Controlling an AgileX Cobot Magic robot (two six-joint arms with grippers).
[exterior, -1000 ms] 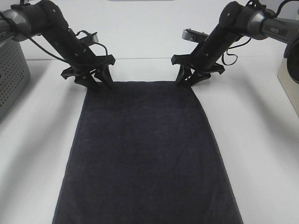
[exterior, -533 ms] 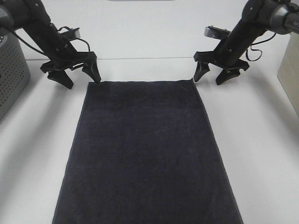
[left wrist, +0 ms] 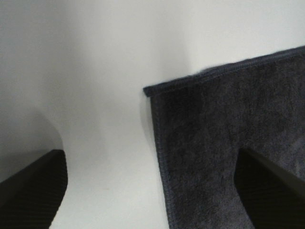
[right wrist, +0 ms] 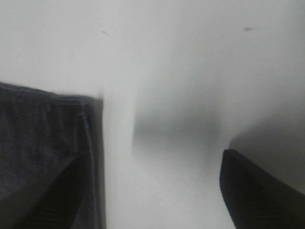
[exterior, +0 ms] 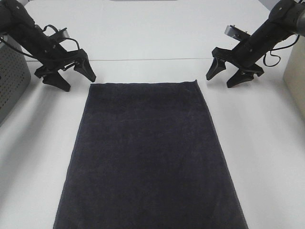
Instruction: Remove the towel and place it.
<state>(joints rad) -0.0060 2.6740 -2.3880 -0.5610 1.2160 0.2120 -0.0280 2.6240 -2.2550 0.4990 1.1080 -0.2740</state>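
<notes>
Dark towel [exterior: 147, 152] flat on the counter [exterior: 267, 157], its two nearest corners just beside the left claw [exterior: 77, 82] and right claw [exterior: 220, 80], both spread wide and empty; soft and limp, probably best pinched at those hemmed corners.

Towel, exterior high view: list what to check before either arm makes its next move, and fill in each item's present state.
1. Towel spread flat on the table, no folds visible: ok.
2. Left end effector open and holding nothing, by the far left corner: ok.
3. Right end effector open, holding nothing, apart from the towel: ok.
4. Far right corner lying flat: cannot tell, the right wrist view is blurred.
5. Towel's near edge resting on the table: cannot tell, it runs out of the picture.
</notes>
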